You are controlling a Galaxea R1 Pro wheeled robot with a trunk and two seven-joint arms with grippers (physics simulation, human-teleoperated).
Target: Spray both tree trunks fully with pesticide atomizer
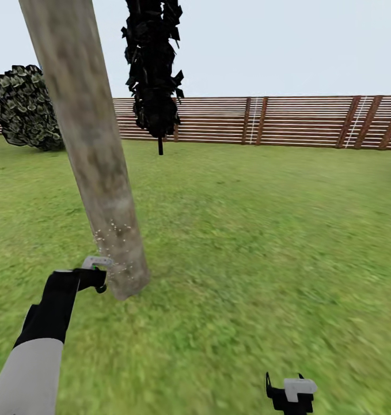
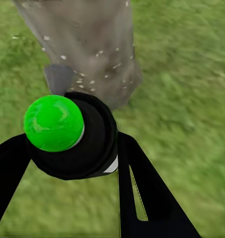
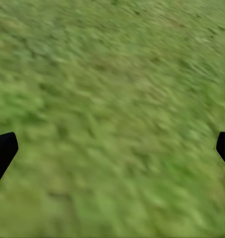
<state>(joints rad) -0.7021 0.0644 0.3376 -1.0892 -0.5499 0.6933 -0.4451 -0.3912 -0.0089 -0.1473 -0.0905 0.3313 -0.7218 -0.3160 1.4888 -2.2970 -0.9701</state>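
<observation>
A: Nearest the lens in the left wrist view is the pesticide atomizer (image 2: 72,136), a black bottle seen end-on with its bright green spot (image 2: 53,123) facing the camera. Its long axis runs along the fingers, its far end toward the tree trunk (image 2: 87,49).

B: And the jaws?

A: The left gripper (image 1: 97,271) has its jaws pinching the atomizer, a black finger (image 2: 142,188) on either side. The right gripper (image 1: 291,392) hangs low over the grass, well apart from the trunk, its jaws spread wide with only grass (image 3: 112,119) between them.

B: What about the ground and the surroundings?

A: Blurry green lawn (image 1: 247,230) all around the trunk (image 1: 97,155), no paving nearby. Beyond the trunk a brown slatted fence (image 1: 287,121) closes the garden under pale sky. A round bush (image 1: 25,109) sits near the fence, and dark jagged foliage (image 1: 154,63) hangs just beside the trunk's upper part.

B: The left arm's pose?

A: The left arm (image 1: 45,328) reaches forward and low, the gripper just beside the trunk's base. The trunk leans slightly. White specks of pesticide (image 1: 112,230) dot its lower part, right above the gripper.
</observation>
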